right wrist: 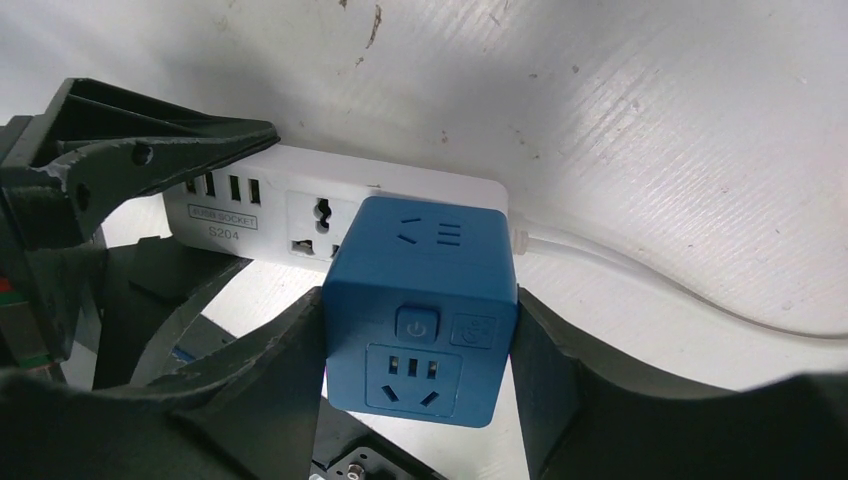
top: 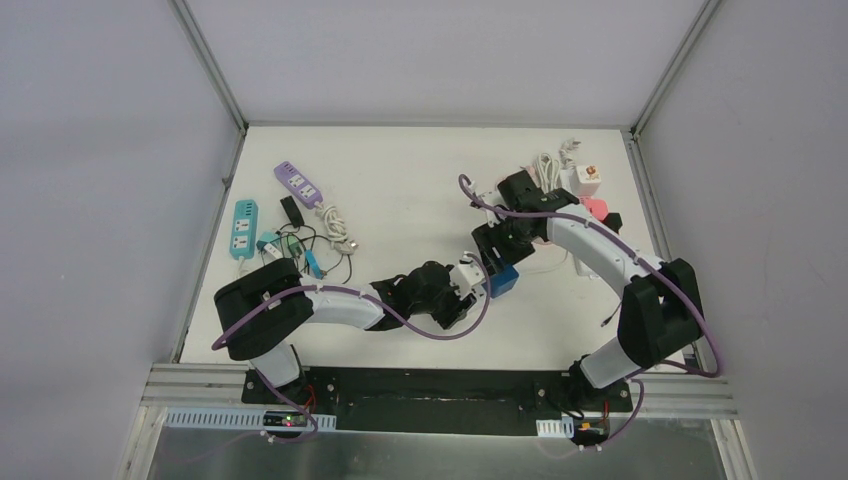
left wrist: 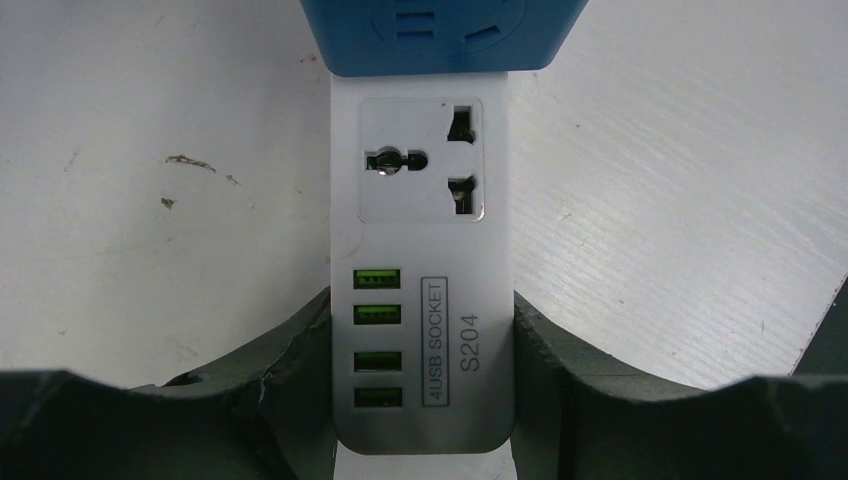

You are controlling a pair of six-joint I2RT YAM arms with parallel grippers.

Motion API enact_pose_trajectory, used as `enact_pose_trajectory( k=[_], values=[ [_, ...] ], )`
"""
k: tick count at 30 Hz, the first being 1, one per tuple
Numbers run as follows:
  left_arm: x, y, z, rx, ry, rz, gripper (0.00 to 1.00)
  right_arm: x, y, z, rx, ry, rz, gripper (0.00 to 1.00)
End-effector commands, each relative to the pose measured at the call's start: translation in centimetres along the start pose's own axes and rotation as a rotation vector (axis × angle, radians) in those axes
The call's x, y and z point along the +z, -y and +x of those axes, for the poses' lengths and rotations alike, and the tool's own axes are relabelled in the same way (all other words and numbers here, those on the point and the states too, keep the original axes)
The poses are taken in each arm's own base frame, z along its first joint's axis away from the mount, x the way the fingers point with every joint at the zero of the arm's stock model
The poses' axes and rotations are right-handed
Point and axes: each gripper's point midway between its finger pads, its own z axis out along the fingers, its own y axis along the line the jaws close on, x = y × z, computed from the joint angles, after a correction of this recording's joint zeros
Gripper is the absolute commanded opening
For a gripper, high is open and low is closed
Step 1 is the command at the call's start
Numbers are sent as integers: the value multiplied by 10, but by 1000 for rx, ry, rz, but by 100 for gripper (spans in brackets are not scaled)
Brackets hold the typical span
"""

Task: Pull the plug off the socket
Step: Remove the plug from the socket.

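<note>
Pinching the blue cube plug, the right gripper holds it atop the cord end of the white USB socket strip; the left gripper clamps the strip's other end.

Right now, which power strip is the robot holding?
The white strip, between the left fingers, with the blue cube on it. The purple strip and teal strip lie apart, untouched.
</note>
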Motion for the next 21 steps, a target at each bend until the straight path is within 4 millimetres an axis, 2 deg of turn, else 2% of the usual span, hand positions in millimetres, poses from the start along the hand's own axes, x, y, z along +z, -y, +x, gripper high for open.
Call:
enact_pose_trajectory(
  k=[1,4,8,14,18,21],
  values=[
    [4,0,-11,4,32,2,0,-24,-16,-3,-27,72,-118,0],
    [4,1,-11,4,32,8,0,-25,-11,2,-14,74,-118,0],
    [6,3,-10,4,29,18,0,-28,-10,-3,6,93,-132,0],
    [9,4,-14,26,27,26,0,-21,-47,-8,-92,65,-190,0],
    [10,3,-12,16,18,21,0,-21,-61,-18,-127,63,-206,0],
    [9,2,-10,15,15,16,0,-18,-64,-15,-148,52,-204,0]
  ],
)
